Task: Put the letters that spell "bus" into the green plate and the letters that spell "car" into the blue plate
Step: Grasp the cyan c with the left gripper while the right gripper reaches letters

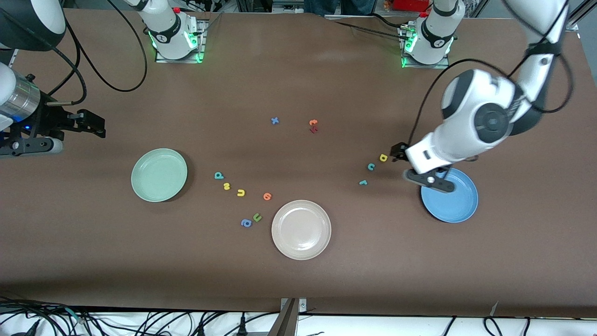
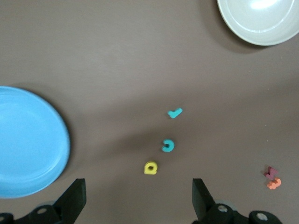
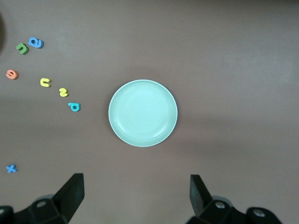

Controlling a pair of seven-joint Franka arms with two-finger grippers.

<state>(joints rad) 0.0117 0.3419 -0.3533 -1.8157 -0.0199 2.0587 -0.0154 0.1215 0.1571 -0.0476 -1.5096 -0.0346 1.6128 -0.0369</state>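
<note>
Both tools are spread wide, nothing held: the left tool (image 1: 422, 170) over the blue plate's (image 1: 454, 200) rim, the right tool (image 1: 70, 133) near the green plate (image 1: 159, 175).

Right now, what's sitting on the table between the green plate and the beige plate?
Front view: between the green plate and beige plate lie teal b, yellow s, yellow u, orange letter, green u, blue a.

Even overhead light, soft shadows, mostly sharp frames.

A pale sheen lies on the brown table (image 1: 326, 56) at upper centre of the front view. The beige plate (image 2: 261, 21) glares white in the left wrist view. The left arm's upper links (image 1: 536, 70) smear with blur. Plates cast faint shadows.
</note>
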